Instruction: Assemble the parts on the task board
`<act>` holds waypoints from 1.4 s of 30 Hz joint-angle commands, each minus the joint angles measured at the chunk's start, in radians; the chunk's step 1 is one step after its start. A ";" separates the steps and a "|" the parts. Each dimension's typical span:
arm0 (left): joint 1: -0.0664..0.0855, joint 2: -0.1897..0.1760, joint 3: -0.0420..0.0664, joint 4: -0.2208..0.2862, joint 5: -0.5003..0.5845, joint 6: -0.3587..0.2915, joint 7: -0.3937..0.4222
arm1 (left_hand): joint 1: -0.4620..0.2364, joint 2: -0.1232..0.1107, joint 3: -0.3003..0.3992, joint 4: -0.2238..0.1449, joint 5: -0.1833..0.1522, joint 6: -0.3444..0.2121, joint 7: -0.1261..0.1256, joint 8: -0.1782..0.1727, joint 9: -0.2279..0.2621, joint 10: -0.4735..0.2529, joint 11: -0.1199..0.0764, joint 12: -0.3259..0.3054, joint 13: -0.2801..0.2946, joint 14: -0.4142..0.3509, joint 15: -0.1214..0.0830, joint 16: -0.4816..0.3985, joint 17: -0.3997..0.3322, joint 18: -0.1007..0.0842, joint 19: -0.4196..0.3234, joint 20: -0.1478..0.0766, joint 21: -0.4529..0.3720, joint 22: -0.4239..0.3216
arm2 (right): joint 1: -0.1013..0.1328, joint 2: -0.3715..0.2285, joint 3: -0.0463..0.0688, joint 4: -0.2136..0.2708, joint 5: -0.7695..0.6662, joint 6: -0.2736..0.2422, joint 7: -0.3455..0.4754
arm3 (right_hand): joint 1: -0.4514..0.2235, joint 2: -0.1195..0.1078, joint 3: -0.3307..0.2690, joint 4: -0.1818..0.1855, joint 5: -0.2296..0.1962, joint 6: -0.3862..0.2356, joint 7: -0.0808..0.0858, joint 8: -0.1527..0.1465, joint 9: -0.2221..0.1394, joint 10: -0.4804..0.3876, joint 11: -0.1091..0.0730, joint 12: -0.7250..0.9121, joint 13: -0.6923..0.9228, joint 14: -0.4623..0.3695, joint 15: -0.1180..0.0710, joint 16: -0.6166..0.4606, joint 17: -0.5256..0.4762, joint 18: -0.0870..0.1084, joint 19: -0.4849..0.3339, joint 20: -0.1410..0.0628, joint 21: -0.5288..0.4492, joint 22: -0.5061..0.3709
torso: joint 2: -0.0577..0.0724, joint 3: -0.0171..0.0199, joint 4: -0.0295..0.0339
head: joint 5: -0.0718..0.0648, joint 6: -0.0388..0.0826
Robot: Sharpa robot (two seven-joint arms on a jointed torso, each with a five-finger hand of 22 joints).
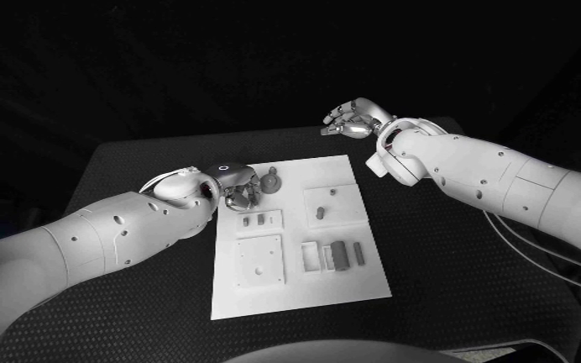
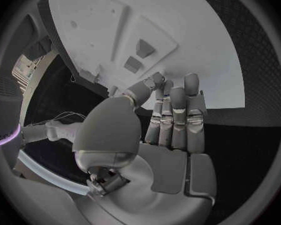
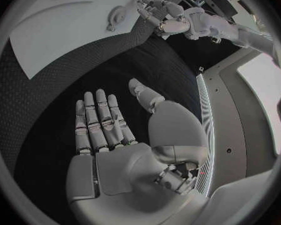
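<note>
The white task board (image 1: 303, 283) lies in the middle of the black table. My left hand (image 1: 238, 189) hovers at the board's far left corner, fingers curled shut around a small part. Just right of it lies a grey keyhole-shaped part (image 1: 274, 181), which the right wrist view shows beside the left hand (image 3: 158, 16) as a round piece (image 3: 117, 17). Two grey bars (image 1: 348, 254) lie near the board's right edge. My right hand (image 1: 353, 121) hangs open beyond the board's far right corner, palm flat and bare (image 3: 115, 135).
Raised white plates sit on the board: one with a small peg (image 1: 333, 203), a small one with grey pieces (image 1: 258, 222), a square one (image 1: 259, 262). Two white blocks (image 1: 316, 256) lie beside the bars. Black mat (image 1: 460, 262) surrounds the board.
</note>
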 commanded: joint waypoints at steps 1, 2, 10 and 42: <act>-0.004 0.006 -0.002 0.000 -0.009 0.009 0.001 | -0.002 0.008 0.006 0.001 0.005 0.008 -0.003 0.003 0.001 0.010 0.002 0.003 0.001 0.005 -0.002 0.007 0.002 0.022 0.003 -0.007 0.004 0.025 | 0.000 0.001 0.000 0.001 0.001 0.009 0.010 | -0.008 -0.002 -0.004 0.002 0.000 -0.006 0.025 0.002 -0.001 0.010 0.000 -0.007 -0.002 0.007 -0.001 -0.005 -0.002 0.007 0.008 0.002 -0.007 0.001 | 0.000 0.0007 -0.0010 | -0.001 -0.002; -0.004 0.006 -0.003 0.000 -0.009 0.012 0.001 | -0.002 0.009 0.006 0.001 0.005 0.008 -0.003 0.003 0.001 0.010 0.002 0.003 0.001 0.005 -0.002 0.007 0.002 0.022 0.003 -0.007 0.004 0.025 | 0.000 0.001 0.000 0.001 0.001 0.009 0.010 | -0.008 -0.002 -0.004 0.002 0.000 -0.006 0.025 0.002 -0.001 0.010 0.000 -0.007 -0.002 0.007 -0.001 -0.005 -0.002 0.007 0.008 0.002 -0.007 0.001 | 0.000 0.0008 -0.0009 | -0.001 -0.002; -0.004 0.005 -0.006 0.002 -0.013 0.027 0.000 | -0.002 0.009 0.007 0.001 0.005 0.007 -0.003 0.003 0.001 0.010 0.002 0.002 0.002 0.006 -0.002 0.007 0.002 0.022 0.003 -0.007 0.004 0.025 | 0.000 -0.001 0.000 0.001 0.001 0.010 0.009 | -0.008 -0.002 -0.004 0.002 0.000 -0.006 0.025 0.003 -0.002 0.010 0.000 -0.007 -0.003 0.008 -0.001 -0.005 -0.002 0.007 0.009 0.002 -0.008 0.001 | 0.000 0.0014 -0.0005 | -0.002 -0.003; -0.007 0.023 -0.033 -0.024 -0.022 0.024 0.005 | 0.000 0.011 0.010 0.001 0.005 0.007 -0.003 0.004 0.000 0.014 0.001 0.001 0.003 0.006 -0.003 0.010 0.004 0.022 0.002 -0.008 0.009 0.025 | 0.000 -0.001 0.000 0.002 0.001 0.018 0.005 | -0.008 -0.002 -0.005 0.003 0.000 -0.006 0.025 0.004 -0.003 0.011 0.000 -0.007 -0.008 0.008 -0.001 -0.006 -0.004 0.008 0.009 0.003 -0.010 0.003 | 0.000 0.0004 0.0000 | -0.005 -0.005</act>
